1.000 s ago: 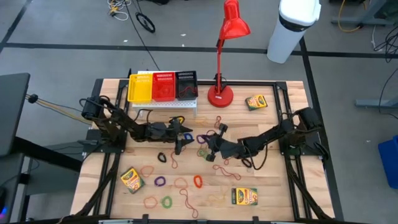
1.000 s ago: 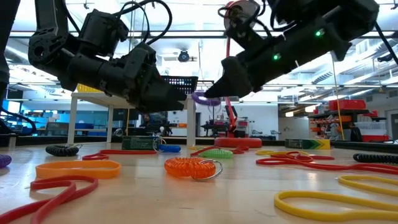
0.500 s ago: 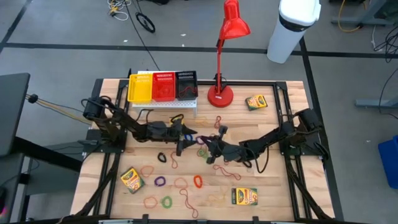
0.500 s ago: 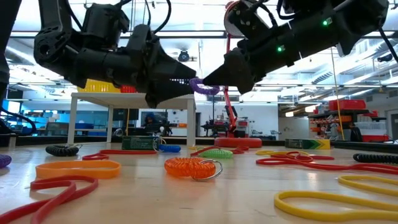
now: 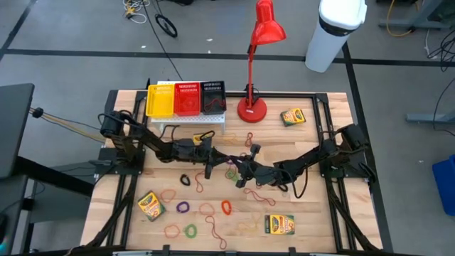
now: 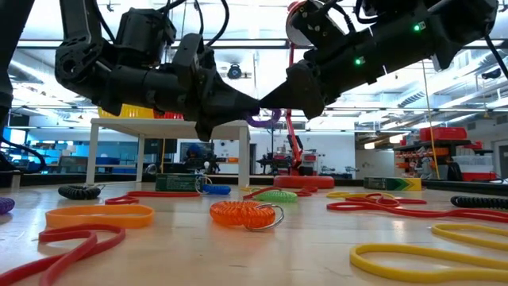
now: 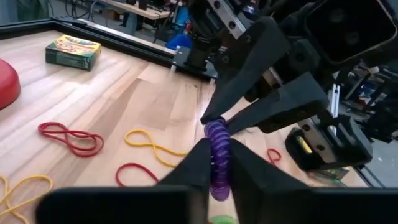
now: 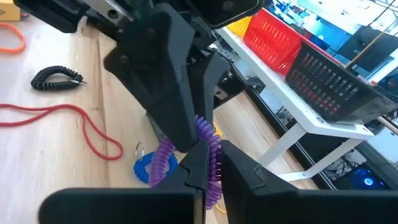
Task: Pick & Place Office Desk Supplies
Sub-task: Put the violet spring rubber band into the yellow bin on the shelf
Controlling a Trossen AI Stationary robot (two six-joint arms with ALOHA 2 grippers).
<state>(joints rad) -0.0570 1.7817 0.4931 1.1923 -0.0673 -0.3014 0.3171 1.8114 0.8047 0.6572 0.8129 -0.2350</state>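
Meeting in mid-air above the middle of the wooden desk, the left gripper and the right gripper both have their jaws pinched narrow on the same purple coiled spiral band, one at each end, so the loop hangs between the two sets of dark fingers clear of the surface. In the left wrist view the coil stands between that arm's own fingers with the right arm's fingers clamped on its farther end; the right wrist view shows the mirror of this. It looks like a hand-over between the arms. The band should be very light, soft and springy: it will stretch and snap back if the arms pull apart, and it may slip from smooth fingers, so the hold is best taken across several turns of the coil rather than on a single strand. Around them on the desk lie many more loose loops, among them an orange coiled band near the low camera, and green-and-yellow crayon boxes, one at the near left. A white rack carrying yellow, red and black baskets stands at the far left, beside a tall red desk lamp.
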